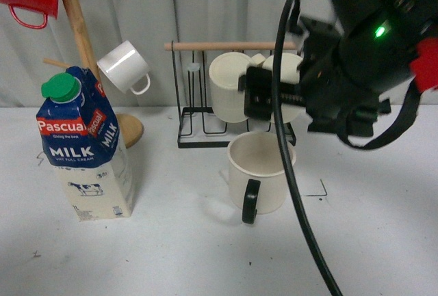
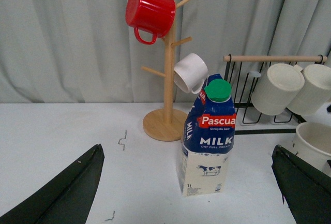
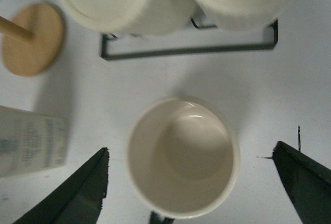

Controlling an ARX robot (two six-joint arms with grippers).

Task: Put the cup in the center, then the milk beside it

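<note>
- The right gripper (image 3: 191,146) hangs over the cup (image 1: 260,169). Its jaws are wide and hold nothing.
- The cup stands upright on the table (image 1: 205,255), near a black corner mark (image 1: 320,190). Its handle (image 1: 250,202) points at the robot.
- The left gripper (image 2: 186,148) is wide and empty too. It faces the milk (image 1: 85,152), which stands well off to the left of the cup.
- If a finger lands on the rim, the cup could tip.
- The milk is tall, so a bump could knock it over.

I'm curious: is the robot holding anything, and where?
Nothing is held. The right end effector is open above the cup; the left end effector is open, facing the milk.
</note>
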